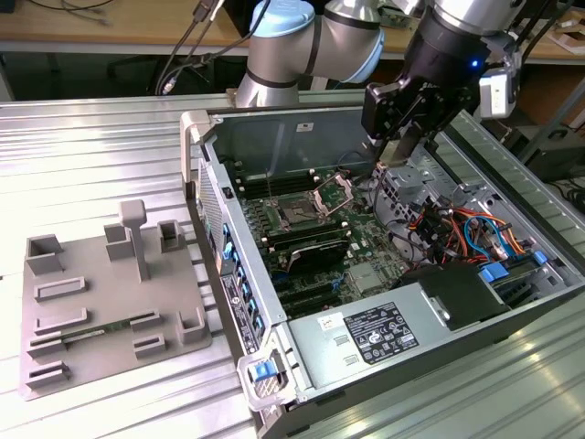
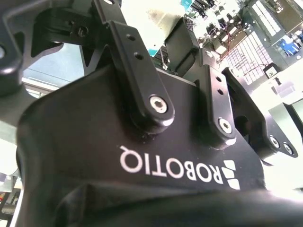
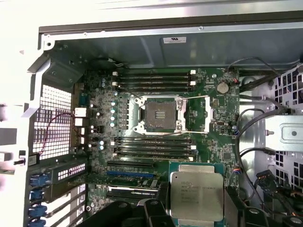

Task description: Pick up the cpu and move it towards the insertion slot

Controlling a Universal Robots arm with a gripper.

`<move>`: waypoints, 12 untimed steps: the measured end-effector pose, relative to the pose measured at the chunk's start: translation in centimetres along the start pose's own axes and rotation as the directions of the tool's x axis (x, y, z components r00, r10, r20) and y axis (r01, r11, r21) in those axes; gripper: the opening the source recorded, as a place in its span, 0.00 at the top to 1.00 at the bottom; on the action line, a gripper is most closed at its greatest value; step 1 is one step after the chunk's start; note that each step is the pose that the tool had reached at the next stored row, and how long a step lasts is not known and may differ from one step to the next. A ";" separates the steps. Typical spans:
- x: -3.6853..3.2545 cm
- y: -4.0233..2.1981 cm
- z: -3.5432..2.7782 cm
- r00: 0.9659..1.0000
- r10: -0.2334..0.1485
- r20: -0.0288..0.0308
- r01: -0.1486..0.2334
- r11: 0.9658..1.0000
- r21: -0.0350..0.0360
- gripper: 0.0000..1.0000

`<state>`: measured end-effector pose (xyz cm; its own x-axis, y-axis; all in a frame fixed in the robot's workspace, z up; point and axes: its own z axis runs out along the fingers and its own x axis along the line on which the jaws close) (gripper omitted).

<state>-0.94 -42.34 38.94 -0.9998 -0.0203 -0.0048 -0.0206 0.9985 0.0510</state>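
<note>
Gripper [image 1: 399, 146] closed on the cpu [image 3: 196, 195], hanging above the open computer case [image 1: 539, 311], well apart from the insertion slot [image 3: 158, 116].

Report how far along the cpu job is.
Done: the cpu is off the grey fixture plate and held in the gripper above the open computer case. In hand: it hangs over the motherboard, short of the insertion slot. Left: closing that gap; the slot's retention frame stands open, socket empty.
</note>
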 end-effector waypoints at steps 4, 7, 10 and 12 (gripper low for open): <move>-0.25 -0.01 0.08 1.000 0.000 0.000 0.000 1.000 0.000 0.46; -0.42 -0.01 0.13 1.000 0.000 0.000 0.000 1.000 0.000 0.46; -0.57 -0.01 0.18 1.000 0.000 0.000 0.000 1.000 0.000 0.46; -0.70 -0.01 0.21 1.000 0.000 0.000 0.000 1.000 0.000 0.46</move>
<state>-0.24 -42.33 38.74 -0.9998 -0.0203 -0.0048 -0.0205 0.9985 0.0510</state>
